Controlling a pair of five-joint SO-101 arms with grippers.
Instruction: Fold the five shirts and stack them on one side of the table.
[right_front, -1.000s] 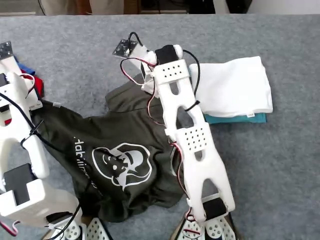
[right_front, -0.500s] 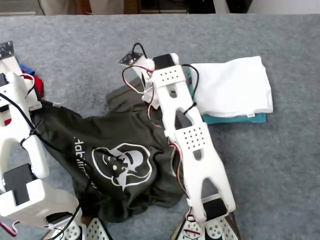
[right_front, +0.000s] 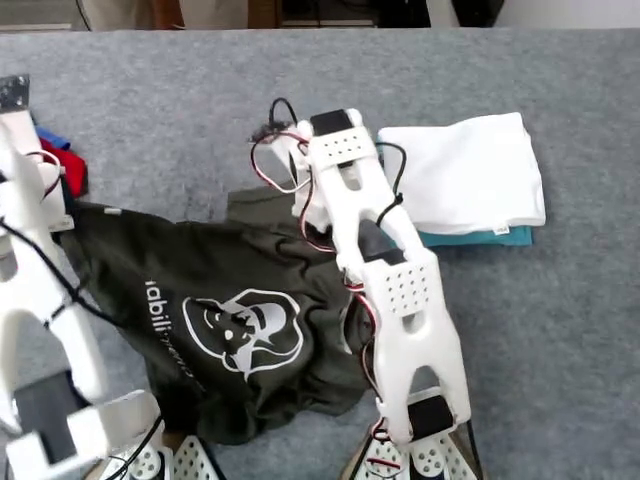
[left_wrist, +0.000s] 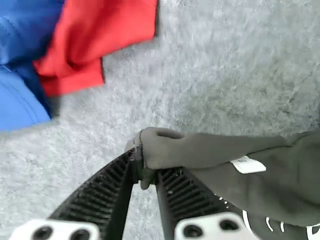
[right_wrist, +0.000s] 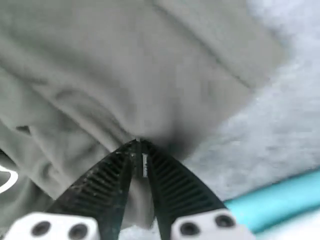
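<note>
A dark olive shirt (right_front: 230, 310) with a white print lies crumpled across the middle of the grey table. My left gripper (left_wrist: 144, 165) is shut on a fold of its edge at the table's left side, near a small white label (left_wrist: 245, 164). My right gripper (right_wrist: 140, 150) is shut on the same shirt's (right_wrist: 125, 75) far edge, under the right arm (right_front: 345, 185). Folded white shirt (right_front: 465, 170) rests on a folded teal shirt (right_front: 470, 237) at the right. Red shirt (left_wrist: 95, 40) and blue shirt (left_wrist: 22, 65) lie at the left edge.
The left arm (right_front: 35, 290) runs along the table's left side. Bare grey table (right_front: 150, 110) stretches along the far side and at the near right (right_front: 560, 360).
The right gripper has drawn the shirt's far edge back toward the near side and right. The left arm shifted left, pulling the shirt flatter; the print has moved slightly.
</note>
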